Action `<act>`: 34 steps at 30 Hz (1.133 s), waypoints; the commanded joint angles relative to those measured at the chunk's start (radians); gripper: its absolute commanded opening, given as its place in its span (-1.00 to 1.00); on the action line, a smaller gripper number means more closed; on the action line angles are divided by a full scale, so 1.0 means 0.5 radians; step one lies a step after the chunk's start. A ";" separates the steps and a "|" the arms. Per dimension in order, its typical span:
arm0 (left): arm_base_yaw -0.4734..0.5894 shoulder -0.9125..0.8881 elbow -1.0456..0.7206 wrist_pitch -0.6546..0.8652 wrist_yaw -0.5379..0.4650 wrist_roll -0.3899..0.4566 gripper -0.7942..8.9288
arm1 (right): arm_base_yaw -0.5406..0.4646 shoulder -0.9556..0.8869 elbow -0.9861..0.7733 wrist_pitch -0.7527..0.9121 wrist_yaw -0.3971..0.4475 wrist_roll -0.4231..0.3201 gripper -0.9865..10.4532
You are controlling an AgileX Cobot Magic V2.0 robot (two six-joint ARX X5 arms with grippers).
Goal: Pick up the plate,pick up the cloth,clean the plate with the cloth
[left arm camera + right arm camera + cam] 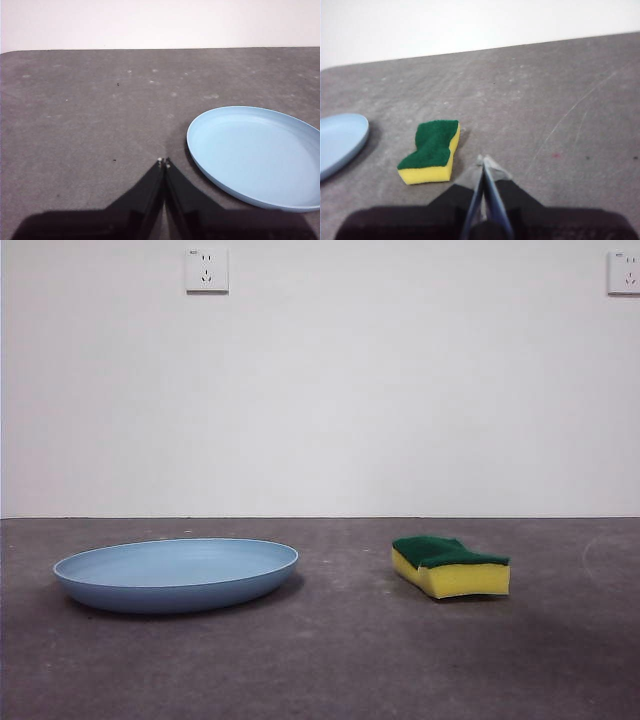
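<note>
The light-blue plate [176, 573] lies flat on the grey table at the left of the front view. The cloth [450, 565], a yellow sponge with a green top, lies to its right, apart from it. Neither arm shows in the front view. My left gripper [163, 161] is shut and empty, held above the table beside the plate [257, 155]. Also shut with nothing in it, my right gripper [484, 160] hovers beside the cloth [431, 150]. The plate's edge [340, 142] shows past the cloth in the right wrist view.
A white wall rises behind the table's far edge, with two sockets [207, 270] high on it. The grey tabletop [340, 660] bears faint scratches and specks.
</note>
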 commanded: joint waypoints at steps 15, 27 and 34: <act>0.008 0.034 0.140 -0.140 0.111 -0.532 -0.85 | 0.002 0.198 0.269 -0.133 -0.008 0.388 -0.85; 0.007 0.580 0.640 -0.305 0.373 -0.606 -0.85 | 0.002 0.968 0.952 -0.522 -0.060 0.199 -0.85; 0.003 1.095 1.102 -0.690 0.375 -0.269 -0.85 | 0.003 1.408 1.304 -0.783 -0.225 -0.032 -0.83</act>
